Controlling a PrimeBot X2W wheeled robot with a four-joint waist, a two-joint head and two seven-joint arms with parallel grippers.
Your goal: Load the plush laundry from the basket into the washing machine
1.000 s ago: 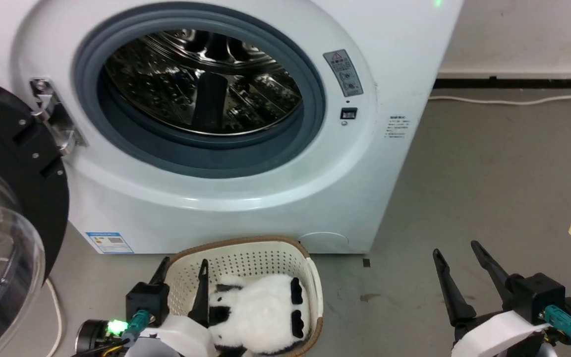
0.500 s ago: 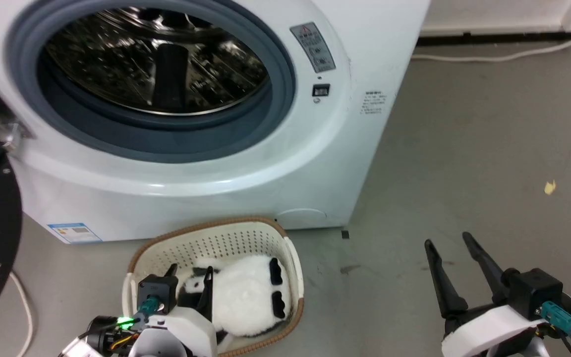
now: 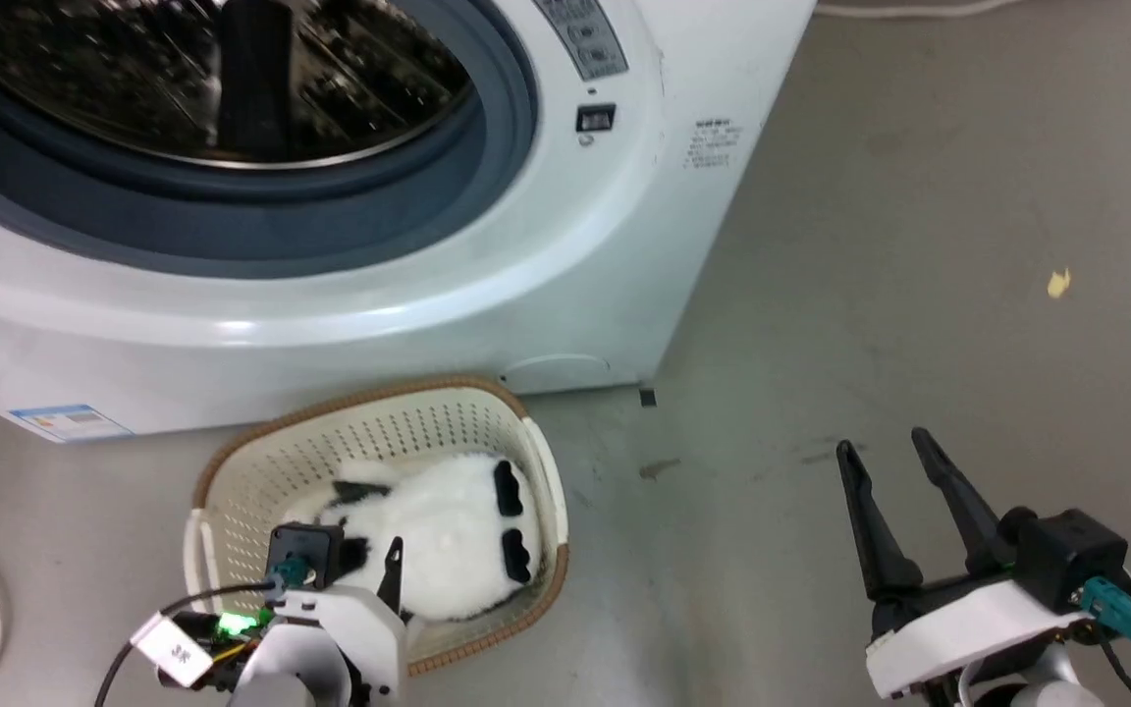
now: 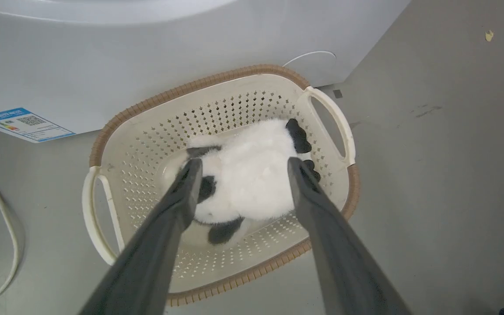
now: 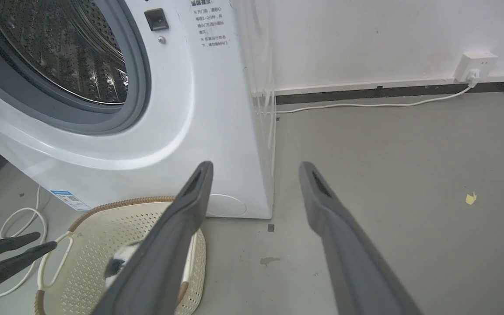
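Left gripper [image 4: 244, 162] wide open over plush laundry [image 4: 252, 183], 1 finger each side. It lies in basket [image 4: 190, 87] by washing machine [image 3: 379, 304]. Go straight down, pinch fat middle, miss rim. Right gripper [image 3: 880, 442] open, empty.

The left gripper [image 4: 243, 162] points steeply downward, its two long dark fingers [image 4: 177, 205] spread wide, each straight and tapering to a narrow tip. Behind it the white wrist shell [image 3: 354, 628] is tucked in close to the body, with a small green light [image 3: 232, 622] glowing beside it. The right gripper [image 3: 881, 442] hangs well apart from the left, out on the robot's right, aimed forward with its jaws parted just as wide and holding nothing. Its pale wrist casing [image 3: 958, 628] sits behind a black block [image 3: 1066, 555] with a teal plug [image 3: 1110, 601].
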